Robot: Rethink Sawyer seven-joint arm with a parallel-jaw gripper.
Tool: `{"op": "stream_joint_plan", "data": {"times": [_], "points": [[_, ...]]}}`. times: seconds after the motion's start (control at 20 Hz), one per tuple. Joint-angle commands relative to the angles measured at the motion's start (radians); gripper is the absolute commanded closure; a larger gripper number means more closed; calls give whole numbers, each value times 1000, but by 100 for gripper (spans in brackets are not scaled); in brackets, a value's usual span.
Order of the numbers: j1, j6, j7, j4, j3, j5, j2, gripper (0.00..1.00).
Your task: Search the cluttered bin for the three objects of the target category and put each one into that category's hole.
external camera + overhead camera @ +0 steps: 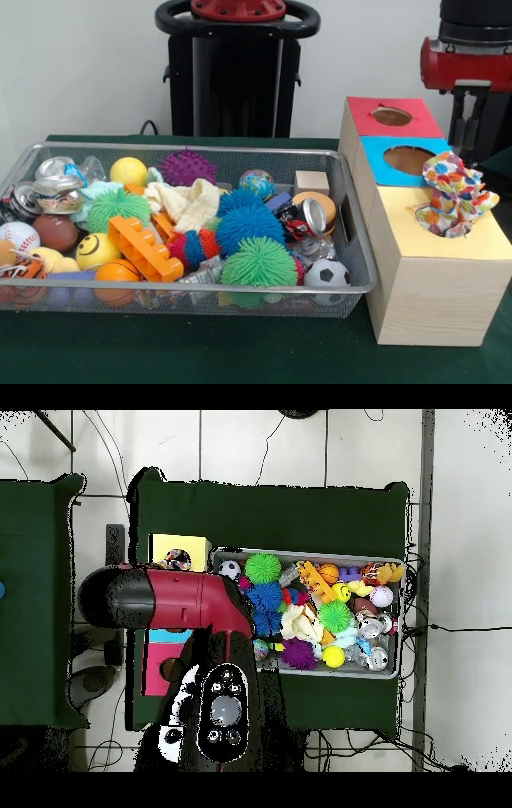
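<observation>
A wire bin (356, 264) full of mixed toys sits on the green worktop (240, 352), just beside a wooden box (436, 296) with three coloured tops — red (392, 117), blue (404, 156) and yellow (448, 236), each with a hole. A spotted cloth (456, 196) is bunched in the yellow hole, half in and half standing above the rim, so one soft item appears delivered or nearly so. A cream cloth (188, 204) lies in the bin among spiky balls (248, 228), an orange brick (144, 248), a smiley ball (98, 250) and a small soccer ball (326, 274); if cloths are the target category, it is probably next. No third cloth can be picked out with certainty; it may be buried.

The arm (170, 599) hangs over the box end of the worktop, at the right edge of the front view behind the spotted cloth. The tool is hidden behind the cloth there and under the arm's body from above, but it is clenched; whether it holds anything cannot be told. By this judgement roughly one of three placements is done and two remain.
</observation>
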Motion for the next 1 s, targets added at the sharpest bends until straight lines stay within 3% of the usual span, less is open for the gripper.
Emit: {"op": "stream_joint_plan", "data": {"times": [0.05,0.55,1.0], "points": [[-26,2,58,133,67,-49,49,100],[-13,-68,102,204,86,-38,62,100],[-8,-152,121,198,103,-31,120,100]]}}
